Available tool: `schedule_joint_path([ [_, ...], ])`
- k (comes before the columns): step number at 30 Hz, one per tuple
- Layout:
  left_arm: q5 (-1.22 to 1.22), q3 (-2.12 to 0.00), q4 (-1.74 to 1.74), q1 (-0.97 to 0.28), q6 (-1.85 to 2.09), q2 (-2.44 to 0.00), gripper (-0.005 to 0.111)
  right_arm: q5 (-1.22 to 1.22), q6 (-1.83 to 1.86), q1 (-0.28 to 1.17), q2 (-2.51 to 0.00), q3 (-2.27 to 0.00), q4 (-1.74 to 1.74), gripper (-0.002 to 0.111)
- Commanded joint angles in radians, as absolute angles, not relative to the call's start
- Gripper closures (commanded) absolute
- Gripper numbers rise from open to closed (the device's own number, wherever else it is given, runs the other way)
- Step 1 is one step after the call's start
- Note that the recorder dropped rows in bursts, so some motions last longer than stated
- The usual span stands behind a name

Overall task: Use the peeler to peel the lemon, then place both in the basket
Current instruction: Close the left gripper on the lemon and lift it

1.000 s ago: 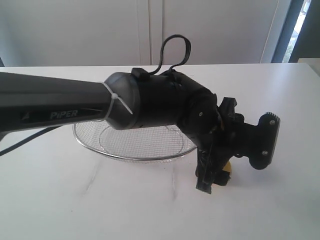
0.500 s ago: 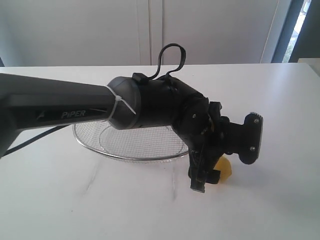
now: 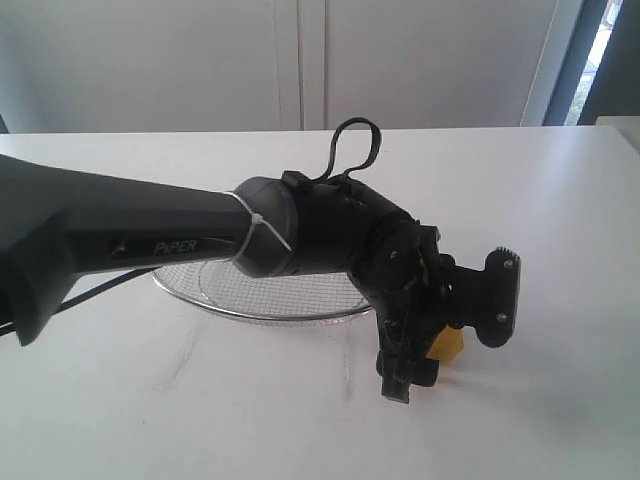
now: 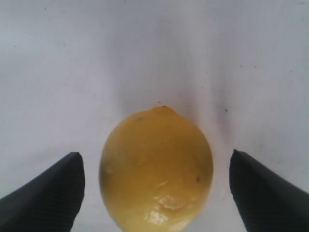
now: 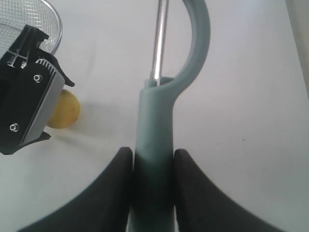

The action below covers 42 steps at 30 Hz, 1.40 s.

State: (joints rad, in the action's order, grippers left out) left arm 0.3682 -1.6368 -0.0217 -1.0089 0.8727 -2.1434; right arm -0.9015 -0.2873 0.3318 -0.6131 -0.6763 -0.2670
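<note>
The yellow lemon (image 4: pixel 157 169) lies on the white table between the two black fingers (image 4: pixel 46 195) of my left gripper (image 4: pixel 154 155). That gripper is open, with a gap on each side of the fruit. From outside, the left gripper (image 3: pixel 415 362) points down at the table and hides most of the lemon (image 3: pixel 447 343). My right gripper (image 5: pixel 153 152) is shut on the teal handle of the peeler (image 5: pixel 153 113), whose curved head and silver blade stick out ahead of it. The wire mesh basket (image 3: pixel 215 292) stands behind the left arm.
The left arm's black forearm (image 3: pixel 150 235) crosses the exterior view and covers much of the basket. In the right wrist view the basket rim (image 5: pixel 54 21), the left gripper's body (image 5: pixel 29 96) and the lemon (image 5: pixel 65 110) sit close together. A cable loop (image 3: pixel 355 140) rises from the wrist.
The left arm has swung slightly left and lower. Its gripper now straddles the lemon, which shows less than half a second ago.
</note>
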Motion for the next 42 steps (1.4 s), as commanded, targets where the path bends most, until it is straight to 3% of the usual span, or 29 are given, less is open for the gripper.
schedule_joint_path([
  [1, 0.361, -1.640, -0.009, -1.012, 0.863, -2.158, 0.024, -0.886, -0.292, 0.329, -0.607, -0.676, -0.269, 0.108],
  [18, 0.339, -1.640, -0.009, -1.012, 0.826, -2.188, 0.027, -0.882, -0.292, 0.329, -0.607, -0.676, -0.267, 0.108],
  [20, 0.343, -1.640, -0.009, -1.012, 0.826, -2.188, 0.044, -0.882, -0.292, 0.329, -0.607, -0.676, -0.267, 0.108],
  [21, 0.343, -1.640, -0.009, -1.012, 0.826, -2.188, 0.060, -0.882, -0.292, 0.329, -0.607, -0.676, -0.267, 0.108],
  [22, 0.346, -1.640, -0.009, -1.012, 0.826, -2.188, 0.067, -0.882, -0.292, 0.329, -0.607, -0.676, -0.267, 0.108],
  [24, 0.376, -1.647, -0.009, -1.016, 0.822, -2.172, 0.102, -0.882, -0.292, 0.329, -0.607, -0.676, -0.267, 0.108],
  [25, 0.382, -1.648, -0.009, -1.018, 0.825, -2.161, 0.107, -0.880, -0.292, 0.329, -0.607, -0.676, -0.269, 0.108],
  [32, 0.417, -1.648, -0.009, -1.042, 0.642, -1.933, 0.107, -0.872, -0.292, 0.329, -0.607, -0.676, -0.315, 0.108],
  [42, 0.894, -1.626, 0.000, -0.966, 0.566, -1.550, 0.107, -0.857, -0.292, 0.329, -0.610, -0.673, -0.269, 0.108],
])
